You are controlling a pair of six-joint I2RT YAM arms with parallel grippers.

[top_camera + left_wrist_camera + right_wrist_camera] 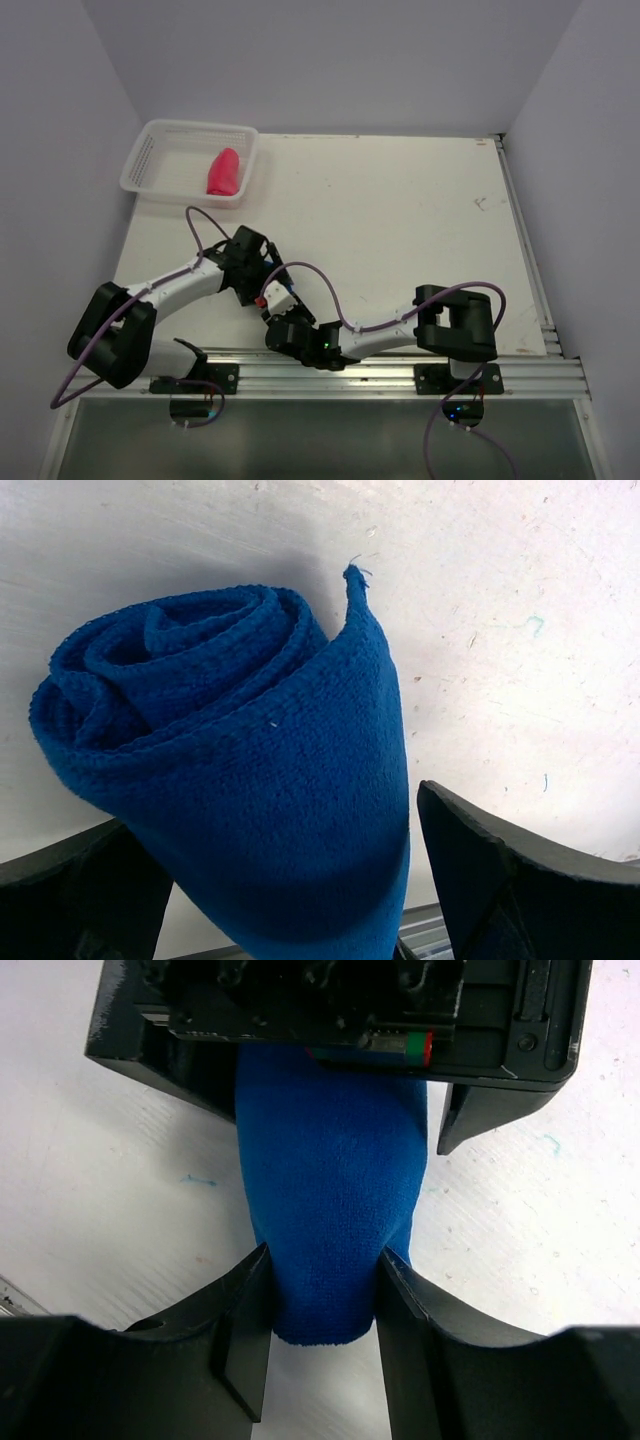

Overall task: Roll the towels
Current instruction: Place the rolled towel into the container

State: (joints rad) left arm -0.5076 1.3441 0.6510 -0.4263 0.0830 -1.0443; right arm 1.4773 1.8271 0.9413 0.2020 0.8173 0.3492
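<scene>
I've got the table [400, 220], with the basket [150, 150] at its far left corner. Near the front edge my left gripper [290, 880] straddles the rolled blue towel [250, 780], jaws spread wide, while my right gripper [322, 1290] pinches one end. The pink towel [223, 173] lies rolled in the basket. Watch that loose outer flap [358, 600]: if right lets go, it may unwind.

The light is bright and soft everywhere. The blue towel [250, 780] drops a gray shadow on the white table [520, 630]. Its near end looks a little blurry.
</scene>
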